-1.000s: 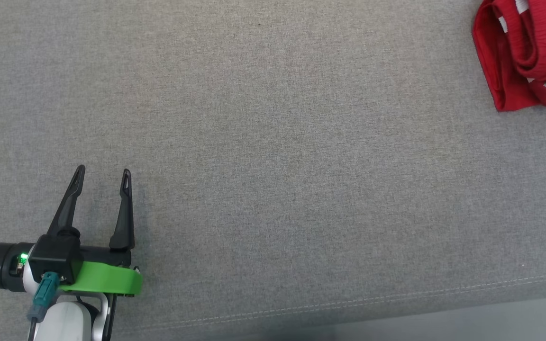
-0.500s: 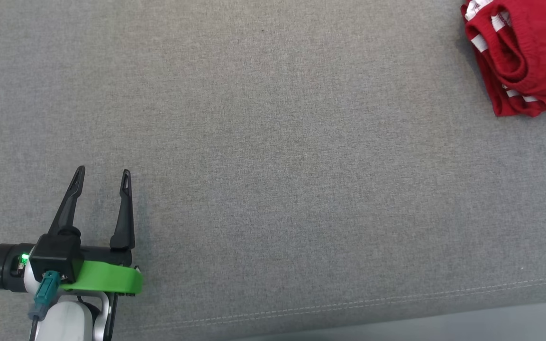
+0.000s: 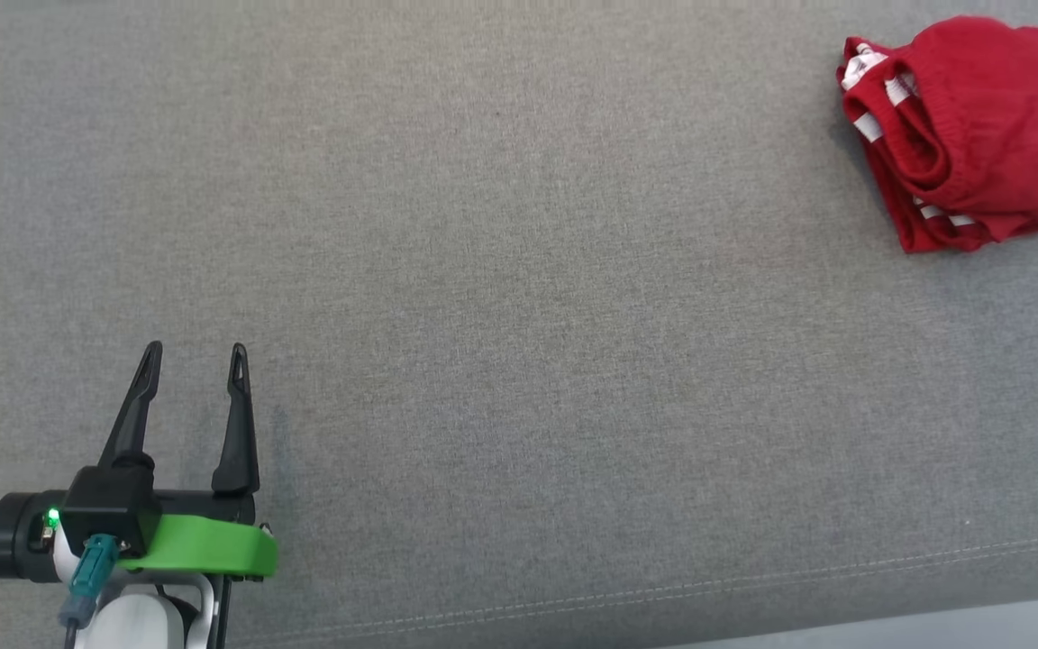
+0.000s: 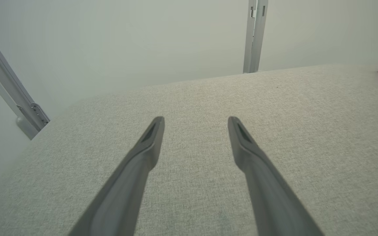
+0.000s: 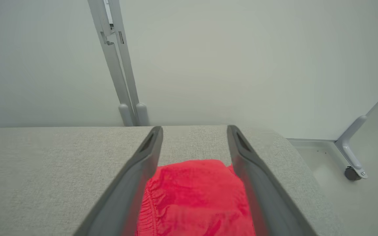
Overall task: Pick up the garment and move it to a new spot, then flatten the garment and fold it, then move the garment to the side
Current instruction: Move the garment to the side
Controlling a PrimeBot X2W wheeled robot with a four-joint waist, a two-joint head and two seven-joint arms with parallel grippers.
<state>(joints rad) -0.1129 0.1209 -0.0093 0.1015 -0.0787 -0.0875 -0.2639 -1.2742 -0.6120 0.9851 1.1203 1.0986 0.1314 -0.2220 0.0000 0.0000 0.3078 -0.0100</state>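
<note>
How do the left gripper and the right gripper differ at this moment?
The left gripper points over bare grey surface, while the right gripper has the red garment showing between its fingers. The left gripper is far from the garment; the right gripper is close to it. Both are open.

The grey padded surface (image 3: pixel 519 270) gives open room across its whole middle, from the left gripper (image 3: pixel 195 350) at the near left to the folded red garment (image 3: pixel 960 135) at the far right, the one raised thing on it. The right gripper (image 5: pixel 194 128) hangs above that cloth, jaws spread wide. Past the far edge a pale wall (image 5: pixel 241 65) and upright metal posts (image 5: pixel 116 65) block the way.
</note>
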